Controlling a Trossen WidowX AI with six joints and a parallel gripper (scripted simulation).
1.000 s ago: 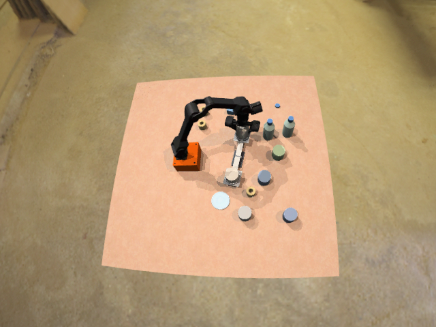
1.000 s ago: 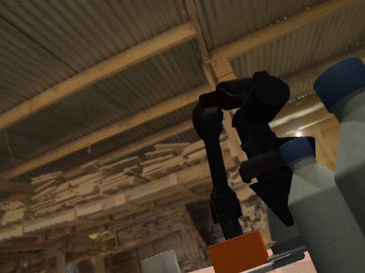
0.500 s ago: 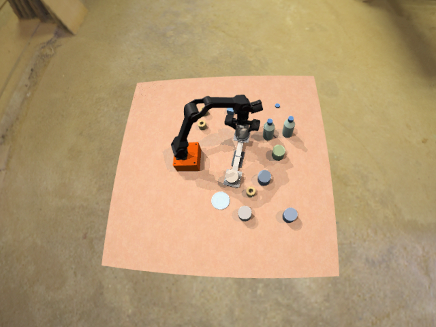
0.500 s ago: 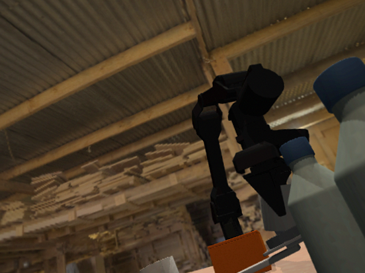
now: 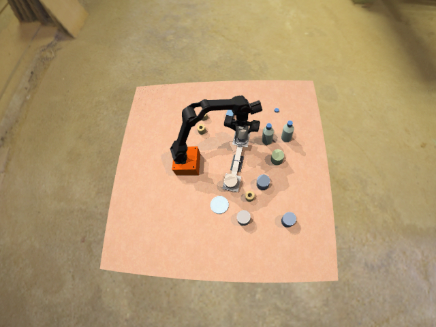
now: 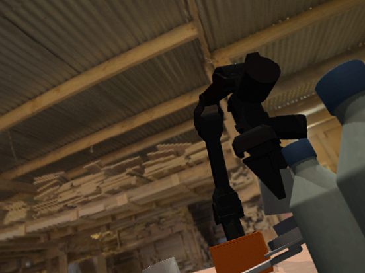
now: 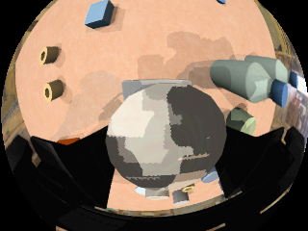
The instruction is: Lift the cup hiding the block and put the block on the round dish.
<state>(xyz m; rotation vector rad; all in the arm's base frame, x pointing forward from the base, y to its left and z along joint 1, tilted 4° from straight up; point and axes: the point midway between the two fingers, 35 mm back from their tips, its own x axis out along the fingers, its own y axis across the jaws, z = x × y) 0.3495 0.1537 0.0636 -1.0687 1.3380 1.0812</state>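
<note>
Wrist view shows my gripper (image 7: 163, 123) clamped on the grey cup (image 7: 166, 131), held above the far end of the balance (image 5: 238, 159) from the pale round dish (image 5: 219, 204), but the cup's body hides the pad, so I cannot see any block.

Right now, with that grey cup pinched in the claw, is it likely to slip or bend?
Probably stiff: the cup keeps its round shape in the gripper. Its smooth, tapered sides might let it slide downward. It probably weighs little.
</note>
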